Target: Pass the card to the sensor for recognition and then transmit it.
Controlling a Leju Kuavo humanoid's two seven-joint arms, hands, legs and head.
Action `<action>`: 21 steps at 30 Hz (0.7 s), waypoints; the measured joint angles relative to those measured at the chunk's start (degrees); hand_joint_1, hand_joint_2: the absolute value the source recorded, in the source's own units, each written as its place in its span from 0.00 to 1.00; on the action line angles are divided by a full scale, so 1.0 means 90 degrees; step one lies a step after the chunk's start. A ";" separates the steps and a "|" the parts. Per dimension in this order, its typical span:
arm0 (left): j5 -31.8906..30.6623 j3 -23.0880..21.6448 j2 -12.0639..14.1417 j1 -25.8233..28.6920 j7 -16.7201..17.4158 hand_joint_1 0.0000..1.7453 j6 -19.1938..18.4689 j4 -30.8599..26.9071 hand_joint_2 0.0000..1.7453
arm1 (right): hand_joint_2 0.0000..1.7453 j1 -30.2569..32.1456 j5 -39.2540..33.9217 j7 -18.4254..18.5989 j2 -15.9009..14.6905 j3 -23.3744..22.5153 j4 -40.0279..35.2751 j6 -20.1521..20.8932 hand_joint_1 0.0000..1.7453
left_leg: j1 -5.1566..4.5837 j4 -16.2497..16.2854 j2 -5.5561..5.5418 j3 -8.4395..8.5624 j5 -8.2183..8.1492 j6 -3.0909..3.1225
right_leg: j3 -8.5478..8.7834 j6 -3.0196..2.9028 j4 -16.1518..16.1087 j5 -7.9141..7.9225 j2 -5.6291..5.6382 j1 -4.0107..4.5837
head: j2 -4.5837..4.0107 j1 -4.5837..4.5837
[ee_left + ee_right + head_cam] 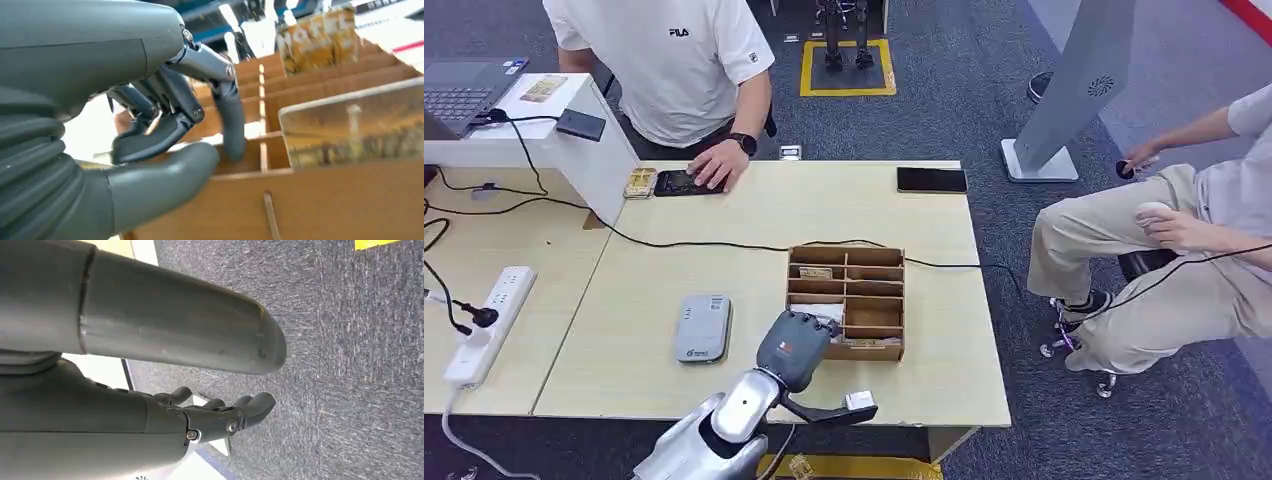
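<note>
Reaching left hand, fingers hiding card box

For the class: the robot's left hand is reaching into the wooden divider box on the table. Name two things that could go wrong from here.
1. The left hand is at the near-left corner of the wooden box, its fingers curled over a thin divider; it could catch the divider and drag the box rather than a card.
2. A black cable runs across the table just behind the box; if the box is pushed, it may snag the cable.
</note>
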 joint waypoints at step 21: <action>-0.0638 0.0357 -0.0158 0.0452 0.0121 0.00 0.2416 0.0017 1.00 | 0.00 -0.0029 0.0000 -0.0148 -0.0204 0.0126 0.0471 -0.0362 0.00 | 0.0000 0.0000 -0.0001 -0.0002 0.0000 0.0000 | 0.0000 0.0000 0.0000 0.0000 -0.0002 0.0000 | 0.0000 0.0000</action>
